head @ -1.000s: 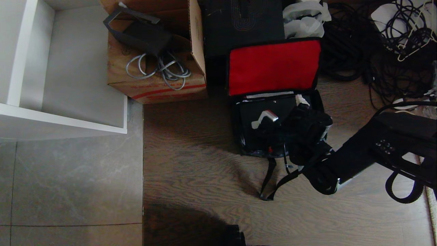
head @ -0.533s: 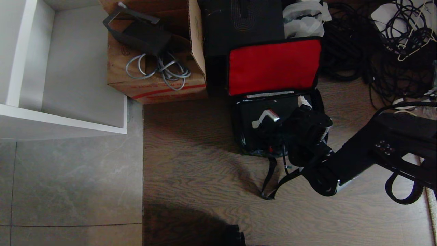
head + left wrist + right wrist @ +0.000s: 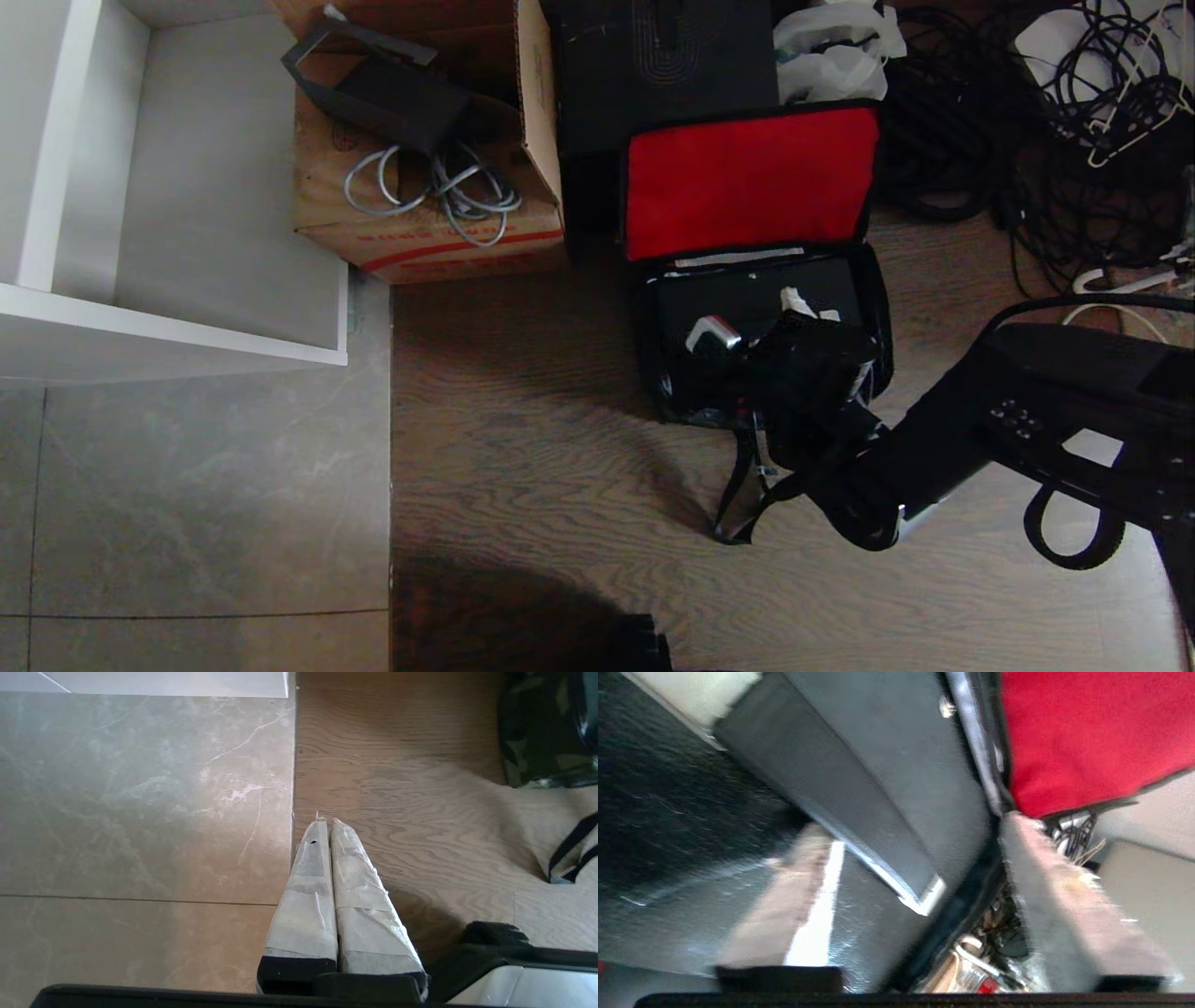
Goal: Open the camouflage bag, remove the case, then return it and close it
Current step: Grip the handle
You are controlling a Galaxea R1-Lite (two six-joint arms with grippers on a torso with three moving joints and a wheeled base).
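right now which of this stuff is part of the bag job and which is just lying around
Job:
- camo bag, flap open, red lining up
- case, inside the bag
- right end effector, at the case handle

Lying about:
- cardboard box with grey cables
- tall black box
- white shelf
- black cable heap
- left end effector, parked over the floor

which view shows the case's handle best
The right wrist view: the case lies in the open camouflage bag, its handle with one silver bracket visible beside the right gripper. The head view shows the handle partly hidden by the right gripper; the left wrist view shows none of it.
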